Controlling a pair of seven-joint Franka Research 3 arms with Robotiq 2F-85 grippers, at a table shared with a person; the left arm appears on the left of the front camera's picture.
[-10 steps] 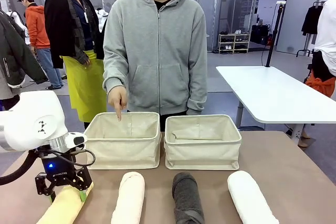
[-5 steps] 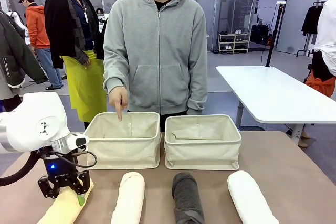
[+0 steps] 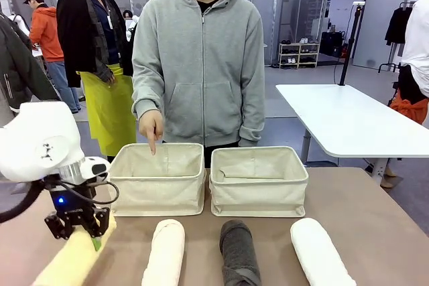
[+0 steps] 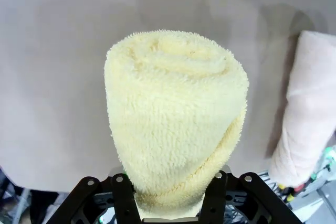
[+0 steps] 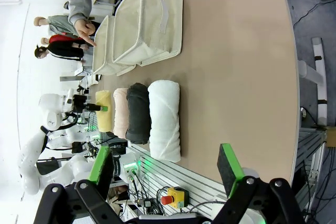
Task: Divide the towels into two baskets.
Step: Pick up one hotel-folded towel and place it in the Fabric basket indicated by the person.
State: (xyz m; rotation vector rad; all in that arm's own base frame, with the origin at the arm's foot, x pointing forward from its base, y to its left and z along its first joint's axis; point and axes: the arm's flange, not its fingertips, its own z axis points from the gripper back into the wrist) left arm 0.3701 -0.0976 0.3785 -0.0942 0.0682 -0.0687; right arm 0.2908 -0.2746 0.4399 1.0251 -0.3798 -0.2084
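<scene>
**On the bench (image 3: pixel 375 219), robot's left side: first towel gripped, both baskets unfilled**

*Front view.* Left hand (image 3: pixel 76 231) is clenched on the far end of the pale yellow towel (image 3: pixel 67 262). That end looks raised off the bench, and the near end runs out at the bottom edge. Cream towel (image 3: pixel 164 252), dark grey towel (image 3: pixel 239 254) and white towel (image 3: pixel 320 252) lie in a row to its right, apart from one another. Behind them stand the left basket (image 3: pixel 157 195) and right basket (image 3: pixel 258 200), side by side, nearly touching. Person's forefinger (image 3: pixel 152 144) points down at the left basket. No towel seen in either basket.

*Left wrist view.* Fingers pinch the yellow roll from both sides, and its spiral end is visible. Cream towel lies at the right edge, on the bench.

*Right wrist view.* Right hand (image 5: pixel 164 163) is spread wide, holding nothing, well apart from the four-towel row.

*Progress (est.).* 0 of 4 towels sorted: 1 in grasp, prob. bound for the pointed-at basket, 3 untouched. Presumably 2 per basket.
</scene>
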